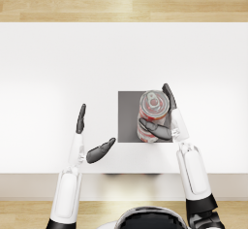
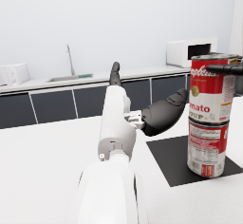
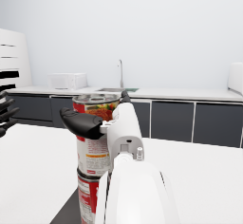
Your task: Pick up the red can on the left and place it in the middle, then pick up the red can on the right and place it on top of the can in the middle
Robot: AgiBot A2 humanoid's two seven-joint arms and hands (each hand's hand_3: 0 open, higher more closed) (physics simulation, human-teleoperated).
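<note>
Two red soup cans stand stacked on a dark grey mat (image 1: 127,119) in the middle of the white table. The upper can (image 1: 154,104) (image 2: 209,88) (image 3: 95,140) sits upright on the lower can (image 2: 206,147) (image 3: 88,194). My right hand (image 1: 160,131) (image 3: 85,122) holds the upper can, with its thumb across the near side and its fingers along the far right side. My left hand (image 1: 97,152) (image 2: 161,114) hovers left of the mat with fingers spread and nothing in it, a short way from the stack.
The white table (image 1: 48,77) stretches wide on both sides of the mat, and its front edge lies close to my arms. A wood floor shows beyond its far edge. A kitchen counter with a microwave (image 2: 190,52) and a tap stands far behind.
</note>
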